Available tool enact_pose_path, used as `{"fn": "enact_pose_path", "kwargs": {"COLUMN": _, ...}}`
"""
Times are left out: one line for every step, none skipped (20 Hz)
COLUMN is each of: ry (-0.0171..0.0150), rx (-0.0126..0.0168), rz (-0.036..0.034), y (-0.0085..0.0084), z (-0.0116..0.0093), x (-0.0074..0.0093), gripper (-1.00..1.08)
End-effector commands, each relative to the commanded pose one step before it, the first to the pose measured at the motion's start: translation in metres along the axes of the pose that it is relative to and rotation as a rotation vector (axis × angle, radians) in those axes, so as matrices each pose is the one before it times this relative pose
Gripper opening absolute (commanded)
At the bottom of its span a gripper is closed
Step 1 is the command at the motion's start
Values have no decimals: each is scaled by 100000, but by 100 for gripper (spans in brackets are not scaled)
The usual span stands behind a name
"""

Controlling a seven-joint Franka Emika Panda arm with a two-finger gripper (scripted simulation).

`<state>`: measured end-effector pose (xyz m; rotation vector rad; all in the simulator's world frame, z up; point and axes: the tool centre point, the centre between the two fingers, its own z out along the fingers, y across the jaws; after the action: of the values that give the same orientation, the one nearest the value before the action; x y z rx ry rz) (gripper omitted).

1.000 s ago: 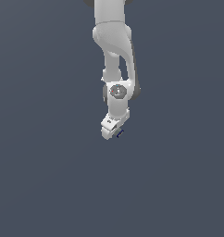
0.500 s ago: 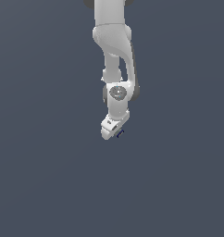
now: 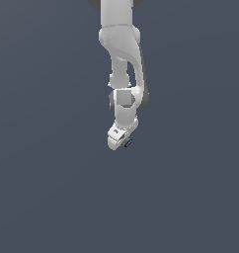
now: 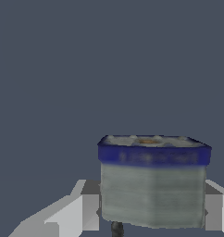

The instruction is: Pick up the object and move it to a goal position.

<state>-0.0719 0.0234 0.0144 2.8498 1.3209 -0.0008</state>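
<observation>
We are looking at one white robot arm (image 3: 122, 54) hanging down from the top of the exterior view, with its gripper (image 3: 115, 141) pointing at a plain grey floor (image 3: 52, 197). In the wrist view we are seeing the gripper's two white fingers (image 4: 70, 210), one on each side of a single small block (image 4: 153, 183). The fingers are sitting right up against the block's sides, so we are judging that the gripper is closed around it and gripping it, though the contact itself is partly cut off by the picture's edge. The block is grey-olive with a dark blue band around its upper rim. It is sitting between the fingertips, at the very end of the gripper. In the exterior view we are seeing only a sliver of the block (image 3: 127, 143), poking out just beside the gripper's tip. We are judging that the block is being held this way so the arm can carry it to the goal. We are counting one arm, one gripper, two fingers and one block. No goal marker is showing in either picture.
</observation>
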Motion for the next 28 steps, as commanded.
{"fn": "enact_pose_path", "kwargs": {"ry": 85, "rx": -36, "rz": 36, "y": 556, "z": -211, "x": 221, "gripper": -100}}
{"fn": "enact_pose_path", "kwargs": {"ry": 0, "rx": 0, "rz": 0, "y": 293, "z": -103, "x": 121, "gripper": -100}}
{"fn": "enact_pose_path", "kwargs": {"ry": 0, "rx": 0, "rz": 0, "y": 329, "z": -115, "x": 137, "gripper": -100}}
{"fn": "enact_pose_path", "kwargs": {"ry": 0, "rx": 0, "rz": 0, "y": 365, "z": -127, "x": 151, "gripper": -100}}
{"fn": "enact_pose_path", "kwargs": {"ry": 31, "rx": 37, "rz": 8, "y": 403, "z": -135, "x": 162, "gripper": -100}}
{"fn": "enact_pose_path", "kwargs": {"ry": 0, "rx": 0, "rz": 0, "y": 432, "z": -150, "x": 180, "gripper": -100}}
{"fn": "enact_pose_path", "kwargs": {"ry": 0, "rx": 0, "rz": 0, "y": 465, "z": -161, "x": 193, "gripper": -100}}
{"fn": "enact_pose_path", "kwargs": {"ry": 30, "rx": 38, "rz": 8, "y": 499, "z": -166, "x": 202, "gripper": -100}}
{"fn": "enact_pose_path", "kwargs": {"ry": 0, "rx": 0, "rz": 0, "y": 525, "z": -180, "x": 219, "gripper": -100}}
{"fn": "enact_pose_path", "kwargs": {"ry": 0, "rx": 0, "rz": 0, "y": 553, "z": -189, "x": 231, "gripper": -100}}
{"fn": "enact_pose_path", "kwargs": {"ry": 0, "rx": 0, "rz": 0, "y": 580, "z": -198, "x": 242, "gripper": -100}}
{"fn": "enact_pose_path", "kwargs": {"ry": 28, "rx": 39, "rz": 8, "y": 609, "z": -198, "x": 249, "gripper": -100}}
{"fn": "enact_pose_path", "kwargs": {"ry": 0, "rx": 0, "rz": 0, "y": 628, "z": -212, "x": 263, "gripper": -100}}
{"fn": "enact_pose_path", "kwargs": {"ry": 0, "rx": 0, "rz": 0, "y": 644, "z": -216, "x": 270, "gripper": -100}}
{"fn": "enact_pose_path", "kwargs": {"ry": 0, "rx": 0, "rz": 0, "y": 635, "z": -212, "x": 267, "gripper": -100}}
{"fn": "enact_pose_path", "kwargs": {"ry": 0, "rx": 0, "rz": 0, "y": 623, "z": -207, "x": 262, "gripper": -100}}
{"fn": "enact_pose_path", "kwargs": {"ry": 0, "rx": 0, "rz": 0, "y": 611, "z": -202, "x": 258, "gripper": -100}}
{"fn": "enact_pose_path", "kwargs": {"ry": 0, "rx": 0, "rz": 0, "y": 599, "z": -197, "x": 253, "gripper": -100}}
{"fn": "enact_pose_path", "kwargs": {"ry": 0, "rx": 0, "rz": 0, "y": 587, "z": -192, "x": 249, "gripper": -100}}
{"fn": "enact_pose_path", "kwargs": {"ry": 0, "rx": 0, "rz": 0, "y": 576, "z": -187, "x": 245, "gripper": -100}}
{"fn": "enact_pose_path", "kwargs": {"ry": 0, "rx": 0, "rz": 0, "y": 564, "z": -182, "x": 240, "gripper": -100}}
{"fn": "enact_pose_path", "kwargs": {"ry": 0, "rx": 0, "rz": 0, "y": 553, "z": -178, "x": 236, "gripper": -100}}
{"fn": "enact_pose_path", "kwargs": {"ry": 0, "rx": 0, "rz": 0, "y": 541, "z": -173, "x": 232, "gripper": -100}}
{"fn": "enact_pose_path", "kwargs": {"ry": 0, "rx": 0, "rz": 0, "y": 530, "z": -168, "x": 227, "gripper": -100}}
{"fn": "enact_pose_path", "kwargs": {"ry": 0, "rx": 0, "rz": 0, "y": 517, "z": -163, "x": 222, "gripper": -100}}
{"fn": "enact_pose_path", "kwargs": {"ry": 0, "rx": 0, "rz": 0, "y": 485, "z": -152, "x": 209, "gripper": -100}}
{"fn": "enact_pose_path", "kwargs": {"ry": 0, "rx": 0, "rz": 0, "y": 449, "z": -139, "x": 195, "gripper": -100}}
{"fn": "enact_pose_path", "kwargs": {"ry": 0, "rx": 0, "rz": 0, "y": 415, "z": -128, "x": 180, "gripper": -100}}
